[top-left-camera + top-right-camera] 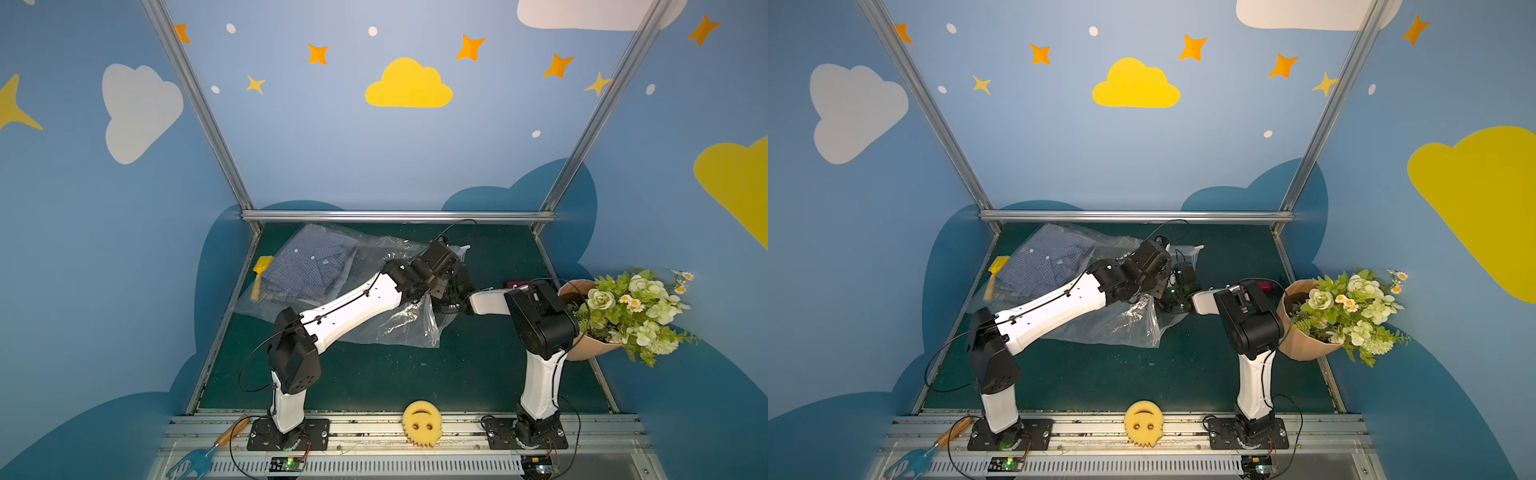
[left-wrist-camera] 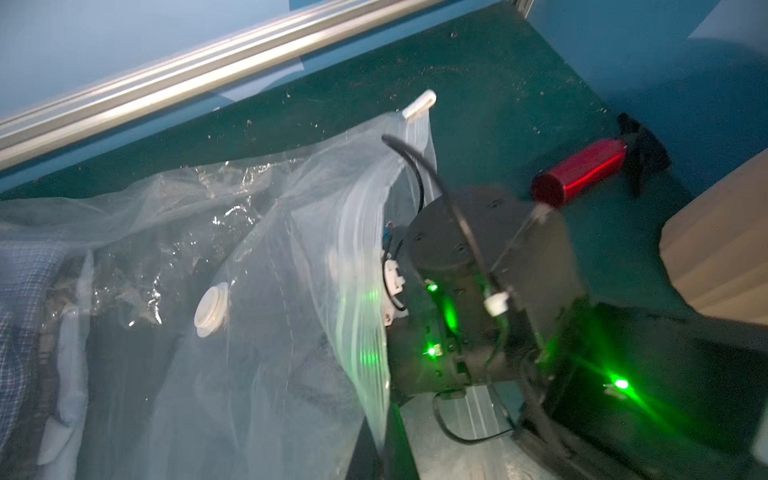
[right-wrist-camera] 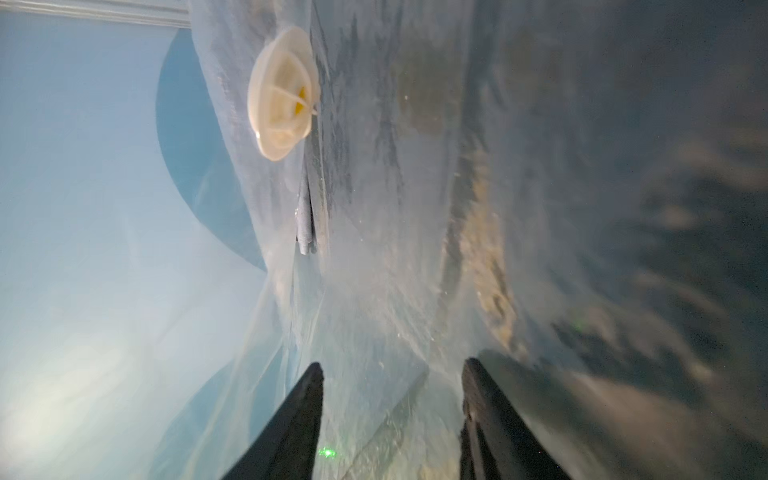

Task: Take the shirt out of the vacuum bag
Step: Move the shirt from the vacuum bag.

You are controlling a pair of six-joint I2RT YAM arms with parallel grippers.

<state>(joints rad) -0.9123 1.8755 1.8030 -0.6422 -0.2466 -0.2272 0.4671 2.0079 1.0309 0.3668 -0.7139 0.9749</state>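
- Right hand [image 3: 392,370] of mine is released. Its wrist view shows the two dark fingers [image 3: 291,424] standing well apart with only hazy film ahead, inside the mouth of the vacuum bag [image 1: 374,328].
- Only that view shows the ribbed face of the round white valve [image 3: 282,93], upper left of the frame. Just below it are the closed dark tips of my left hand [image 3: 306,232], clenched on a fold of the bag's film.
- My left wrist view shows the valve's outer face at lower left and the white slider clip [image 2: 419,104] at the end of the zip edge, top centre. A red pump [image 2: 579,172] lies at the right, and my right arm's black wrist sits under the lifted film.
- In both top views my two wrists meet at the bag's right end, mid-frame, and cover both hands.
- The shirt [image 1: 307,266], blue check and folded, lies inside the bag at its far left end, well apart from both hands.
- The bag lies across the back of the dark green tabletop [image 1: 395,374]. A yellow scraper [image 1: 261,270] is at its left edge; touching or just beside, I cannot tell.
- A yellow smiley sponge [image 1: 422,424] sits on the front rail, and a paper-wrapped bouquet [image 1: 640,307] is at the right edge.
- Blue walls carry painted clouds and stars.
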